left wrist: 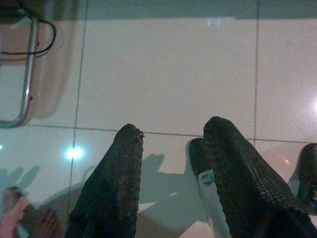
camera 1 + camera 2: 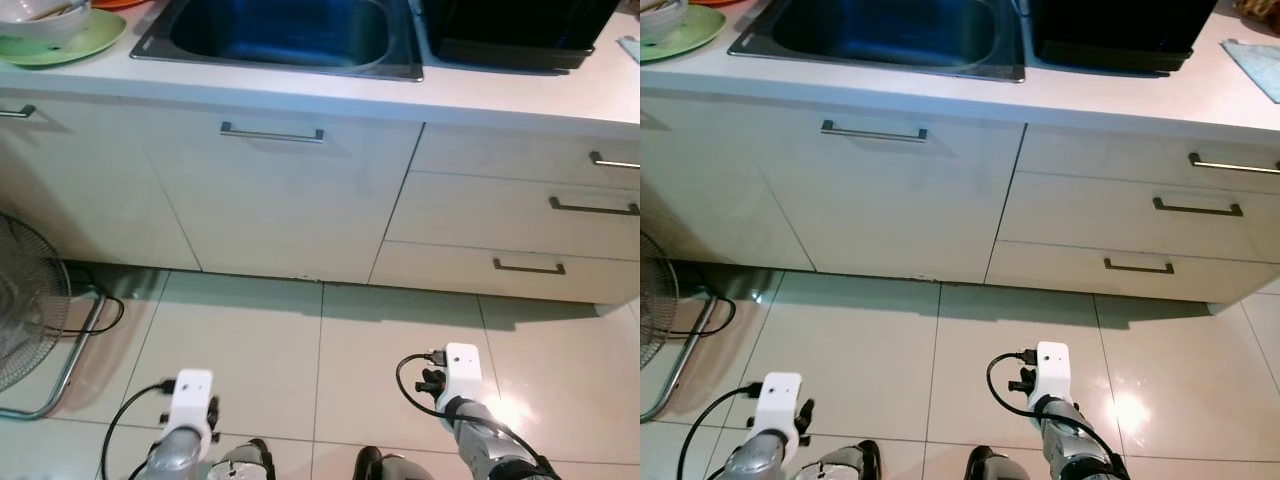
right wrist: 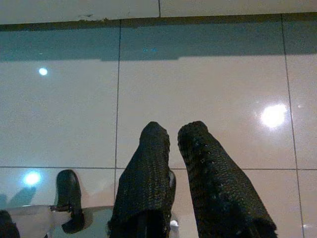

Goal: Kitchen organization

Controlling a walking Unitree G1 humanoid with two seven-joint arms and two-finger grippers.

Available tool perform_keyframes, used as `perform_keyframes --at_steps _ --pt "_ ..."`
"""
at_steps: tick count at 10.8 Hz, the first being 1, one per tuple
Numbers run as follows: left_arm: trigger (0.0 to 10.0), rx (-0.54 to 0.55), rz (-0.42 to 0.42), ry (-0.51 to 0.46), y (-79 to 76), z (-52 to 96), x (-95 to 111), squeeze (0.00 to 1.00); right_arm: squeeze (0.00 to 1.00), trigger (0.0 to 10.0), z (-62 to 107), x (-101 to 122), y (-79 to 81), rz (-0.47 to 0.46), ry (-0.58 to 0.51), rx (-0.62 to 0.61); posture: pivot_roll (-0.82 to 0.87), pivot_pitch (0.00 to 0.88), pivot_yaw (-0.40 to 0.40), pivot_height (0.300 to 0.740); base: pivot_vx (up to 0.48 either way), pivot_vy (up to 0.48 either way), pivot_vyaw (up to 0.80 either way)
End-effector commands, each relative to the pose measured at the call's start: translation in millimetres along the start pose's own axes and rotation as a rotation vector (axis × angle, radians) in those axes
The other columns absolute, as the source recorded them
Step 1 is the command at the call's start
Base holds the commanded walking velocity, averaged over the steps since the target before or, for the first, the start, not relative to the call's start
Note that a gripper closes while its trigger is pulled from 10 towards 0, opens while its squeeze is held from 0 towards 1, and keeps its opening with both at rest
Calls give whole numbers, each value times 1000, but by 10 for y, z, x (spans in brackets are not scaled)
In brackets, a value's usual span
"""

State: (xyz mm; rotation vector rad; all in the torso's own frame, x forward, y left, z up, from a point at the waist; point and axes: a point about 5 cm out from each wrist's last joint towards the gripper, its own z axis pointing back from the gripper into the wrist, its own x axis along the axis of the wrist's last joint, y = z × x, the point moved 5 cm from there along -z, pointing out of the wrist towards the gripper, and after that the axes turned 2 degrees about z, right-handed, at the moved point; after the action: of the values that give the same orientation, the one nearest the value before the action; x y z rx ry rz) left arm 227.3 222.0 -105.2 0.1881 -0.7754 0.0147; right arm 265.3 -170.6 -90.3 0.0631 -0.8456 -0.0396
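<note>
1. Standing on the left counter (image 2: 300, 95) end, a green plate (image 2: 75, 45) carries a white bowl (image 2: 40, 22).
2. Left gripper (image 1: 171, 148) hangs low over floor tiles (image 2: 250, 340), fingers moderately apart, empty.
3. Right gripper (image 3: 172, 136) hangs likewise, fingers narrowly parted, empty, below the sink (image 2: 280, 35).

A steel sink (image 2: 290, 40) sits in the pale bench (image 2: 480, 95) above handled cabinet drawers (image 2: 520, 215), green plate (image 2: 70, 45) at left, fan (image 2: 30, 300) on the tiled floor (image 2: 300, 360)
</note>
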Motion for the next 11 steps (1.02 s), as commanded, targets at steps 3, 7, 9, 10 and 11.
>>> perform_keyframes --at_steps 3,7,9,10,11 --pt "10000 25 -22 -11 121 -5 33 0 0 10000 18 -142 87 -4 46 13 127 151 -7 740 0 0 0" --pt "10000 26 -36 -39 137 -44 184 0 0 10000 -13 -76 181 -25 35 22 133 123 15 740 0 0 0" --pt "10000 16 -45 -47 110 -59 236 0 0 10000 -10 -76 161 -36 32 13 126 130 19 740 0 0 0" --pt "10000 8 -65 -49 102 -62 246 0 0 10000 -5 -96 147 -42 38 5 132 132 13 740 0 0 0" --pt "10000 23 -48 -49 143 -62 248 0 0 10000 -9 -92 181 -31 39 19 148 128 13 740 0 0 0"
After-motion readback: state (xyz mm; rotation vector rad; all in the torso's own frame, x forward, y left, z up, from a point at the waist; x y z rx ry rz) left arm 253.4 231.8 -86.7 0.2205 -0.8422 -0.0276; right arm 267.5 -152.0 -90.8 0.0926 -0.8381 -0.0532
